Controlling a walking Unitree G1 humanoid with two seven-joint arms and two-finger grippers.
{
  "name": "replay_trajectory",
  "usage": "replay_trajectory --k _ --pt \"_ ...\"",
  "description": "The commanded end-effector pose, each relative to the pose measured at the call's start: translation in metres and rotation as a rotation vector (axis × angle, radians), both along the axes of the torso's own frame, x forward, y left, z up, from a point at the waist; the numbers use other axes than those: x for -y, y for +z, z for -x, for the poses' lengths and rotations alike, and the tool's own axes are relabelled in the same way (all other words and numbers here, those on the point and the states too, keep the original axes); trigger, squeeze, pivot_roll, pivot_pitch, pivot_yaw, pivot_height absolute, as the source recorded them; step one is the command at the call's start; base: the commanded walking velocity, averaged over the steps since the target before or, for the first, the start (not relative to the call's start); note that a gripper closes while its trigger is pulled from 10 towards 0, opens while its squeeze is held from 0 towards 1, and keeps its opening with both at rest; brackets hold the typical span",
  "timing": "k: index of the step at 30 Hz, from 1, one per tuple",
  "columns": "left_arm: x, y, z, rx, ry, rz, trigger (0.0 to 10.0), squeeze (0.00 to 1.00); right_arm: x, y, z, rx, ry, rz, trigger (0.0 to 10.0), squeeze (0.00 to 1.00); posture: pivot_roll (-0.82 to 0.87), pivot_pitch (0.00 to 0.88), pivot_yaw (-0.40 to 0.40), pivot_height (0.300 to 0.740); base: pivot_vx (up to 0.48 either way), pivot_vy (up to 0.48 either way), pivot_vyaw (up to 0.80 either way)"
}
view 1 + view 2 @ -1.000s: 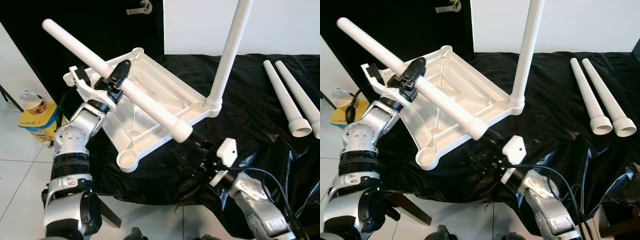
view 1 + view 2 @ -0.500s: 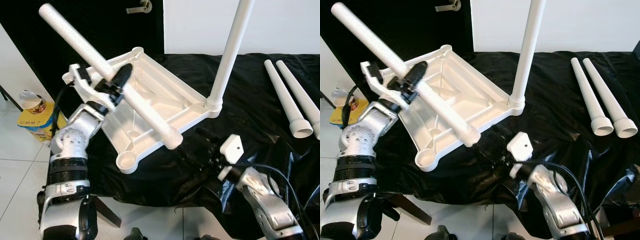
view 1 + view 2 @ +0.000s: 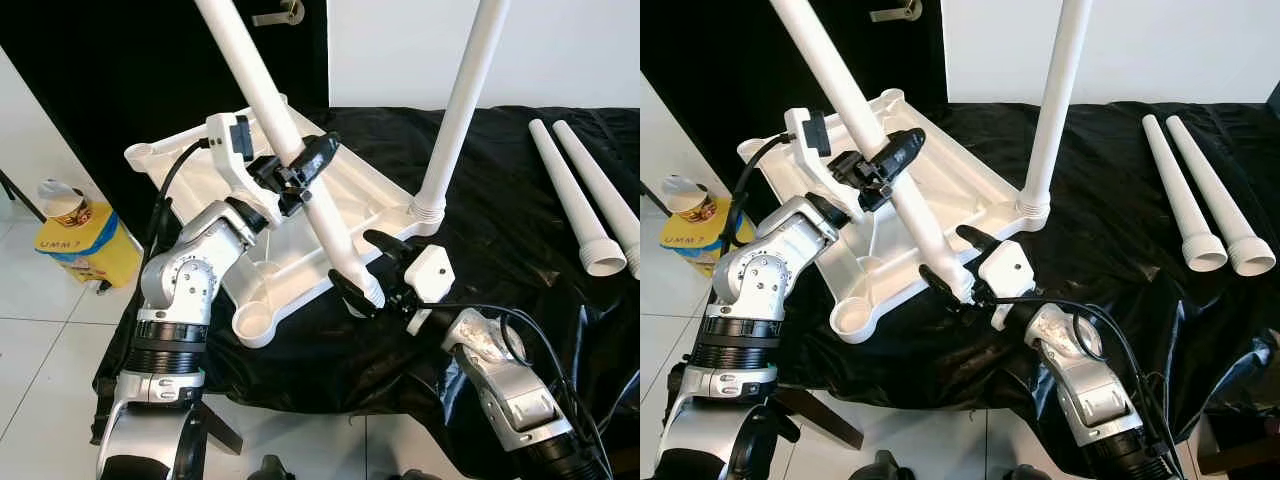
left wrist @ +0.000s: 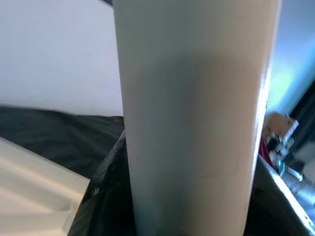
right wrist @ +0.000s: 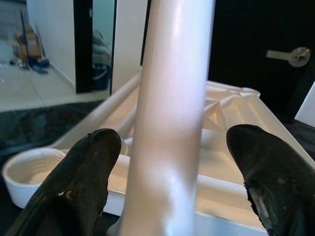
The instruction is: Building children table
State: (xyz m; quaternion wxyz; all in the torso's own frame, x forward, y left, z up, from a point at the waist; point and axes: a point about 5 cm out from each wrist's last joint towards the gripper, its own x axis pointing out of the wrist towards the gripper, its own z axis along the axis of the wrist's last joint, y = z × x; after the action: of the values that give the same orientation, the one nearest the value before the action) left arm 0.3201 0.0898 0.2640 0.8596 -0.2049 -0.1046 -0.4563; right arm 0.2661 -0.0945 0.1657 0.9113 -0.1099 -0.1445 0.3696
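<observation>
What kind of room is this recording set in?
Probably an indoor room or hallway used as an assembly spot: a dark door with a lever handle, a white tiled floor and a work surface under a black sheet.

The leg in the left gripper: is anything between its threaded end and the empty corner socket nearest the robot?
Yes, one finger of the right gripper. The left gripper holds the table leg tilted, its threaded end above the upturned tabletop's near edge. The right gripper straddles that end, open. The empty socket lies beside, uncovered.
</observation>
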Motion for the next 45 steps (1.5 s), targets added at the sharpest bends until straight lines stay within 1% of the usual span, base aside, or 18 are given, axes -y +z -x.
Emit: replay_trajectory --k 1,5,11,16,17,19,20,21,22,30,34,35,36,38,39,42,43,45 --pt "0.014 0.011 0.013 0.116 -0.124 -0.023 10.0 0.0 -0.006 -0.002 -0.003 -0.02 -0.006 0.026 10.0 0.0 0.01 0.021 0.036 0.74 0.0 0.0 0.0" --pt "0.017 0.013 0.016 0.131 -0.132 -0.03 10.0 0.0 -0.008 -0.002 -0.005 -0.023 -0.014 0.035 10.0 0.0 0.01 0.021 0.036 0.74 0.0 0.0 0.0" --pt "0.043 0.023 0.031 0.216 -0.19 -0.068 10.0 0.0 -0.017 -0.003 -0.014 -0.058 -0.043 0.057 10.0 0.0 0.01 0.017 0.035 0.74 0.0 0.0 0.0" --pt "0.048 0.024 0.036 0.231 -0.202 -0.076 10.0 0.0 -0.018 -0.002 -0.016 -0.08 -0.059 0.046 10.0 0.0 0.02 0.018 0.034 0.74 0.0 0.0 0.0" --pt "0.049 0.025 0.037 0.236 -0.204 -0.076 10.0 0.0 -0.017 -0.002 -0.017 -0.093 -0.067 0.041 4.9 0.0 0.02 0.018 0.033 0.74 0.0 0.0 0.0" --pt "0.05 0.026 0.038 0.245 -0.205 -0.078 10.0 0.0 -0.015 -0.003 -0.019 -0.108 -0.086 0.036 4.8 0.0 0.02 0.018 0.033 0.74 0.0 0.0 0.0" --pt "0.051 0.027 0.039 0.249 -0.206 -0.076 10.0 0.0 -0.014 -0.005 -0.02 -0.125 -0.1 0.036 0.8 0.0 0.02 0.019 0.032 0.74 0.0 0.0 0.0" --pt "0.051 0.027 0.039 0.249 -0.206 -0.076 10.0 0.0 -0.014 -0.005 -0.02 -0.125 -0.1 0.036 0.8 0.0 0.02 0.019 0.032 0.74 0.0 0.0 0.0" --pt "0.052 0.028 0.04 0.254 -0.207 -0.071 10.0 0.0 -0.013 -0.007 -0.021 -0.148 -0.115 0.031 0.0 0.0 0.02 0.018 0.032 0.74 0.0 0.0 0.0" --pt "0.058 0.03 0.044 0.265 -0.223 -0.06 10.0 0.0 -0.006 -0.002 -0.028 -0.201 -0.185 -0.062 0.0 0.0 0.01 0.01 0.033 0.74 0.0 0.0 0.0" --pt "0.06 0.029 0.046 0.268 -0.232 -0.067 10.0 0.0 -0.005 0.0 -0.03 -0.202 -0.208 -0.072 0.0 0.0 0.01 0.008 0.032 0.74 0.0 0.0 0.0" --pt "0.061 0.029 0.047 0.269 -0.234 -0.069 10.0 0.0 -0.005 0.0 -0.03 -0.203 -0.213 -0.072 0.8 0.0 0.01 0.006 0.032 0.74 0.0 0.0 0.0" --pt "0.062 0.029 0.047 0.262 -0.244 -0.059 10.0 0.0 -0.005 0.0 -0.031 -0.204 -0.217 -0.073 4.7 0.0 0.01 0.006 0.032 0.74 0.0 0.0 0.0" --pt "0.062 0.029 0.047 0.262 -0.244 -0.059 10.0 0.0 -0.005 0.0 -0.031 -0.204 -0.217 -0.073 4.7 0.0 0.01 0.006 0.032 0.74 0.0 0.0 0.0" --pt "0.063 0.03 0.047 0.25 -0.253 -0.039 10.0 1.0 -0.005 0.0 -0.031 -0.206 -0.223 -0.077 10.0 0.0 0.01 0.0 0.03 0.74 0.0 0.0 0.0" --pt "0.062 0.03 0.043 0.248 -0.214 -0.042 10.0 1.0 -0.006 0.001 -0.032 -0.214 -0.232 -0.09 10.0 0.0 0.01 0.0 0.03 0.74 0.0 0.0 0.0" --pt "0.061 0.029 0.039 0.237 -0.185 -0.044 10.0 0.0 -0.006 0.001 -0.032 -0.221 -0.238 -0.099 10.0 0.0 0.01 0.0 0.029 0.74 0.0 0.0 0.0" --pt "0.057 0.029 0.033 0.215 -0.138 -0.032 10.0 0.0 -0.005 0.001 -0.034 -0.229 -0.251 -0.11 10.0 0.0 0.01 0.0 0.028 0.74 0.0 0.0 0.0"
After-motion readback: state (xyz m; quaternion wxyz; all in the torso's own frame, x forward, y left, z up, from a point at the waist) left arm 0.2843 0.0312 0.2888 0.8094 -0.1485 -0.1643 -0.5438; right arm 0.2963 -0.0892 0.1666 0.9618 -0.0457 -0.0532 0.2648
